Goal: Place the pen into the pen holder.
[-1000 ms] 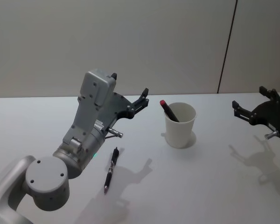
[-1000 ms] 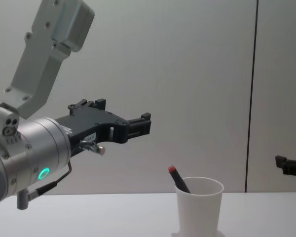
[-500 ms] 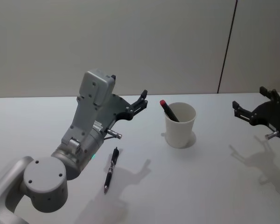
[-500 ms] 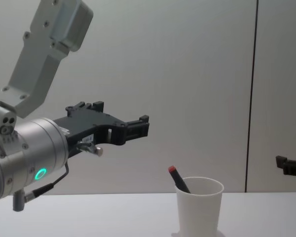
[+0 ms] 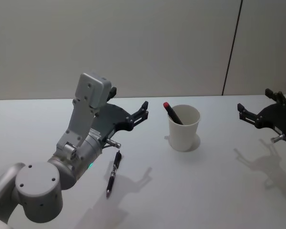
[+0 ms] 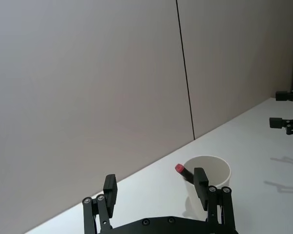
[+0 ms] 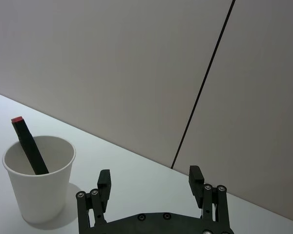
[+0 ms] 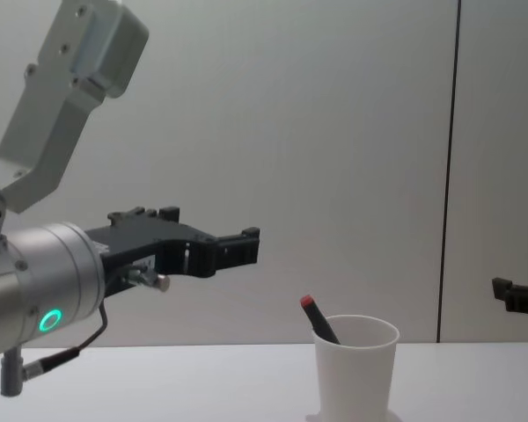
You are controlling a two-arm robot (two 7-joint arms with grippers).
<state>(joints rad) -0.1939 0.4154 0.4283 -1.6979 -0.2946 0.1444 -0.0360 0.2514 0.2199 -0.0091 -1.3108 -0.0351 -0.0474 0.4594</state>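
A black pen (image 5: 113,171) lies flat on the white table, left of the pen holder (image 5: 184,128), a white paper cup. A dark, red-tipped pen (image 5: 171,112) leans inside the cup (image 8: 355,365). My left gripper (image 5: 128,98) hovers open and empty above the table, past the lying pen's far end and left of the cup. In the left wrist view the cup (image 6: 216,169) is behind its right finger. My right gripper (image 5: 254,100) hangs open and empty at the far right, well clear of the cup (image 7: 39,180).
The white table (image 5: 205,191) runs back to a plain grey wall with a dark vertical seam (image 5: 231,47). The left arm's grey body (image 5: 81,143) stands close beside the lying pen.
The left arm has drawn back and sunk a little, its gripper shifting left, away from the cup. The pens, the cup and the right gripper have not moved.
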